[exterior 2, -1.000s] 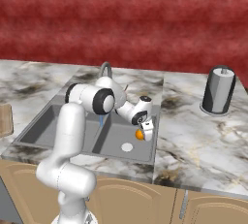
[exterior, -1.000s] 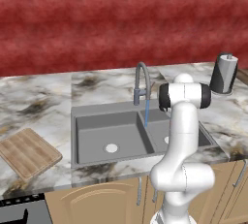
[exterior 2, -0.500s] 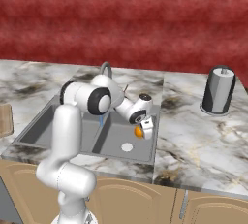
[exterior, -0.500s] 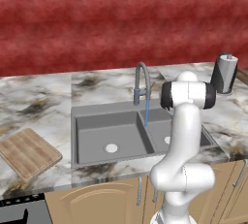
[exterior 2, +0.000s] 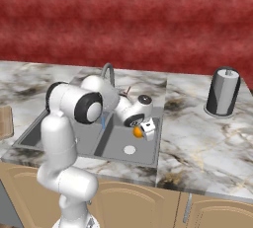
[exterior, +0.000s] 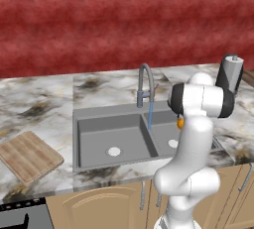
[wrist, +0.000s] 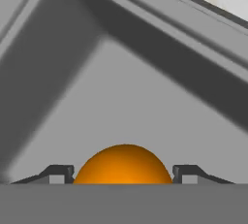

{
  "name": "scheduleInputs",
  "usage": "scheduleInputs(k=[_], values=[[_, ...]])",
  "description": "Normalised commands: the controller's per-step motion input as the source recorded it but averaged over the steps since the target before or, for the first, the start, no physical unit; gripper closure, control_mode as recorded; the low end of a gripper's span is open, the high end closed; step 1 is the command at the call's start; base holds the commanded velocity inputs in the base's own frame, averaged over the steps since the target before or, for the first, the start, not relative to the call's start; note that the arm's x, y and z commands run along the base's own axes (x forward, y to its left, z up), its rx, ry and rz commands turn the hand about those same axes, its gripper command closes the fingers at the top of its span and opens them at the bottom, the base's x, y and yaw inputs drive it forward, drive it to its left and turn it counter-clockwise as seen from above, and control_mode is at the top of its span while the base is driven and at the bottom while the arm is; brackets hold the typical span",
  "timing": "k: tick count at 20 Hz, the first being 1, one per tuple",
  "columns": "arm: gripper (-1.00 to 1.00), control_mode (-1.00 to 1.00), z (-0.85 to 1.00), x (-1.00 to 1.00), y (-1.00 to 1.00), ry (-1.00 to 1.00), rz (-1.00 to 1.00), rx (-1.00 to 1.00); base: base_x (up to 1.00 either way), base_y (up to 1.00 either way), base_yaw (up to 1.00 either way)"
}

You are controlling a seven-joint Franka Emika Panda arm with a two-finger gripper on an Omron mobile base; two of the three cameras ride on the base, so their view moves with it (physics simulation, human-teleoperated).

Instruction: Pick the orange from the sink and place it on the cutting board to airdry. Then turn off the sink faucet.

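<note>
My gripper (exterior 2: 140, 132) is shut on the orange (exterior 2: 137, 132), holding it above the right basin of the grey sink (exterior: 99, 124). In the hand view the orange (wrist: 123, 165) sits between the two fingertips (wrist: 58, 173), with the basin's floor and corner behind it. From the left base view a sliver of the orange (exterior: 180, 122) peeks out beside the arm. The faucet (exterior: 145, 82) arches over the divider, and a blue stream of water (exterior: 150, 116) falls from its spout. On the counter left of the sink lies the wooden cutting board (exterior: 30, 156).
A dark cylinder with a white top (exterior 2: 222, 93) stands on the marble counter right of the sink. A red wall backs the counter. Each basin has a pale drain (exterior: 114, 151). Cabinet fronts run below the counter edge.
The arm's upper links have drawn back slightly toward the base while the gripper stays shut on the orange over the right basin. Water keeps running.
</note>
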Motion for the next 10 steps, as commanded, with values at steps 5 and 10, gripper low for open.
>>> scheduleInputs(k=[5,10], values=[[1.00,-1.00,0.69,-0.39,0.04,-0.09,0.20,-0.07,0.00,0.00,0.00],[1.00,-1.00,0.86,-0.24,0.14,-0.02,0.19,-0.10,0.00,0.00,0.00]])
